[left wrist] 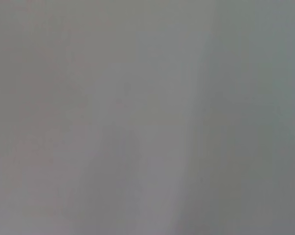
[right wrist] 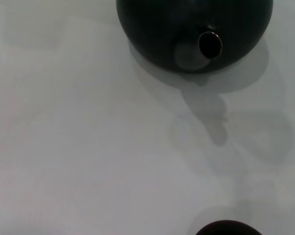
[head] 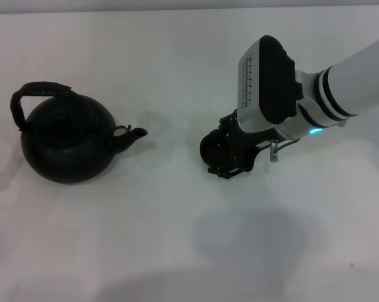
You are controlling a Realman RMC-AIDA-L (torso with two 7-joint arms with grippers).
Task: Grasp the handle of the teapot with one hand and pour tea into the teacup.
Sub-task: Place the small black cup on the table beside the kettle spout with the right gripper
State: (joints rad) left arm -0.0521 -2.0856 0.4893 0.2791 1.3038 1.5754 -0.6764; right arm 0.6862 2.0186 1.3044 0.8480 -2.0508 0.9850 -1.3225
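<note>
White table (head: 176, 251) fills the head view, plain and matte. Going L to R: pot (head: 66, 141) sits upright at the left, handle (head: 32, 94) arched over the lid and untouched, spout (head: 131, 134) aimed right toward the cup. Bare gap next, then the cup (head: 213, 149) near centre, well apart from the spout tip. Right gripper (head: 230, 157) is down right at the cup, its dark body pressed up against it, arm coming in from the upper right. Can't tell whether its fingers grip the cup or are loose; they're buried in black on black. Right wrist view looks across the table at the pot's belly and spout mouth (right wrist: 210, 44), w/ the cup rim (right wrist: 225, 228) just showing at the frame edge. Left gripper isn't visible anywhere; its wrist cam shows only blank grey.

Step in hand, by my read: placing or steadying the cup ahead of the pour. To do it well: keep the cup flat and in line w/ the spout, close enough for the pour to reach. Handle grab looks like a left-arm job; take the arch at its top, centred, so the pot tips w/o swinging.
</note>
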